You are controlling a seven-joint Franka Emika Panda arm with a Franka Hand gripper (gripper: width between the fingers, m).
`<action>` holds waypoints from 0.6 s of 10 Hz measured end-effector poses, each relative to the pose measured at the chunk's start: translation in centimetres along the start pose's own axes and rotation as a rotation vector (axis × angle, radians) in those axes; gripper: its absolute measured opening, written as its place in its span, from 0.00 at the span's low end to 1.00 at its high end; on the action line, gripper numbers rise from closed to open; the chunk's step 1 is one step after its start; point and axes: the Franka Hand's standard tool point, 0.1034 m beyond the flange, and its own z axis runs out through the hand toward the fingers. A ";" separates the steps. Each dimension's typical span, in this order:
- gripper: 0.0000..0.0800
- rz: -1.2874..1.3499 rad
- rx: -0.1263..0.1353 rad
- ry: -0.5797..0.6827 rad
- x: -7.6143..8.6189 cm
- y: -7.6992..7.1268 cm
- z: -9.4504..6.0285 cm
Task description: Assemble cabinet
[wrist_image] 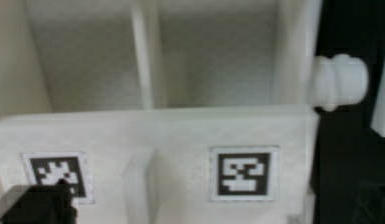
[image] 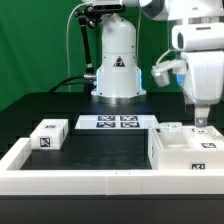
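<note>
Green backdrop (image: pixel 30 50) exterior-only; cabinet (image: pixel 185 155) in both

The white cabinet body (image: pixel 185 152), hollow side up and tagged on its front wall, is pictured at the exterior view's right. A small tagged block (image: pixel 48 135) is seen well apart, at the left.

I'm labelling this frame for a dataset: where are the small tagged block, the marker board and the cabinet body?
small tagged block (image: pixel 52 127): exterior view, top face.
marker board (image: pixel 118 122): exterior view, centre, among its tags.
cabinet body (image: pixel 172 158): exterior view, near wall.
</note>
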 end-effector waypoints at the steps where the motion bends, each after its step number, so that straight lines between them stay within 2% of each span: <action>1: 1.00 0.000 -0.008 -0.006 -0.2 -1.1 -0.8; 2: 1.00 0.003 -0.016 -0.011 -0.4 -2.1 -1.3; 6: 1.00 0.005 -0.010 -0.012 -0.5 -2.3 -1.0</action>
